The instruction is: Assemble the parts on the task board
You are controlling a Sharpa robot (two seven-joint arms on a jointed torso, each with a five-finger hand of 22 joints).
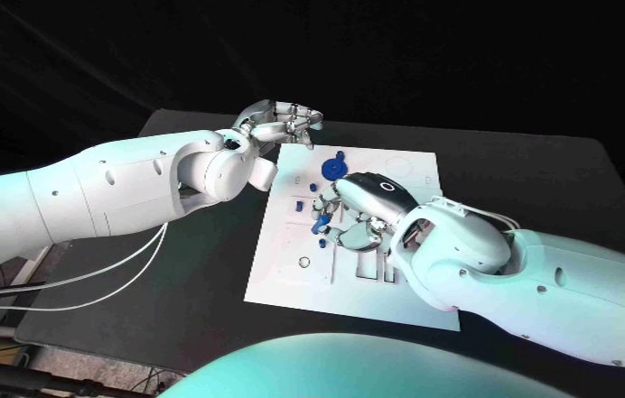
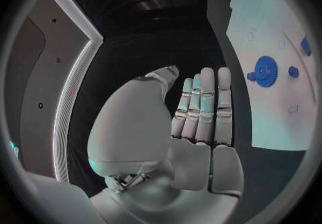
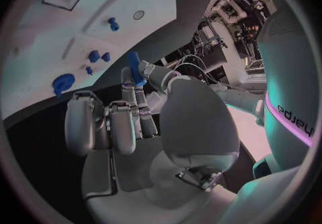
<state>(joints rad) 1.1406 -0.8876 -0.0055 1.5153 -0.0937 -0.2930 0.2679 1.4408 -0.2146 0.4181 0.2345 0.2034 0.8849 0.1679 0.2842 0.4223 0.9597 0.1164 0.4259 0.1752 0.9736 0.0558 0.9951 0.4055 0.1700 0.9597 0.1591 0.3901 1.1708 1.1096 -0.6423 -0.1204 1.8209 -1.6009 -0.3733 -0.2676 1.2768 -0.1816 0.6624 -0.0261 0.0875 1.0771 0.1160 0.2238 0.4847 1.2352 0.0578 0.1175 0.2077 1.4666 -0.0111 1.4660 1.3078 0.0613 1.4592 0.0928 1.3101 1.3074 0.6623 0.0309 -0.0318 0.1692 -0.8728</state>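
Right robot hand over task board, pinching 1 blue part. Blue gear just beyond it. Left robot hand, fingers together, empty, off the board's far corner.

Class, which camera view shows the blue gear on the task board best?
The left wrist view: the blue gear lies unobstructed on the task board, its toothed rim clear. In the head view the gear is small, beside the right hand. The right wrist view shows it distorted near the rim.

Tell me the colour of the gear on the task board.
Blue; the gear shows best in the left wrist view, on the white task board.
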